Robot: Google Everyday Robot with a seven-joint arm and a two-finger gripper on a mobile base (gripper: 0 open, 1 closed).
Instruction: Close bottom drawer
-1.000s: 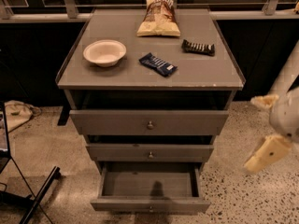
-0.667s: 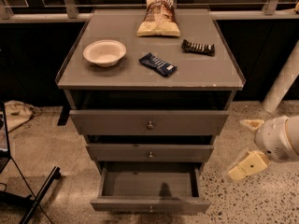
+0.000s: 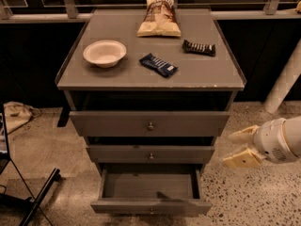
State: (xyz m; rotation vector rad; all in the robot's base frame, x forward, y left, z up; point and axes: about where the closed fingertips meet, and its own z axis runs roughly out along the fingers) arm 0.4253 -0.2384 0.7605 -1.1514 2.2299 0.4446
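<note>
Gripper (image 3: 241, 147), fingers spread and holding nothing, hangs just off the right side of the cabinet (image 3: 207, 77), level with the middle drawer (image 3: 122, 153) and touching no part of it. Bottom drawer (image 3: 150, 205), at the cabinet's foot, stands pulled well out toward the camera, its interior bare and its front panel clear of the frame. Above it, the middle drawer and the top drawer (image 3: 108, 124) each project a little, stepwise. On the cabinet top, from front to back: a white bowl (image 3: 105, 53) at left, a blue snack bar (image 3: 158, 65) at centre, a dark snack bar (image 3: 199, 47) at right, a chip bag (image 3: 160, 17) at the rear edge. Task status, as judged: no contact yet; the approach to the drawer front and the whole closing push are left.
</note>
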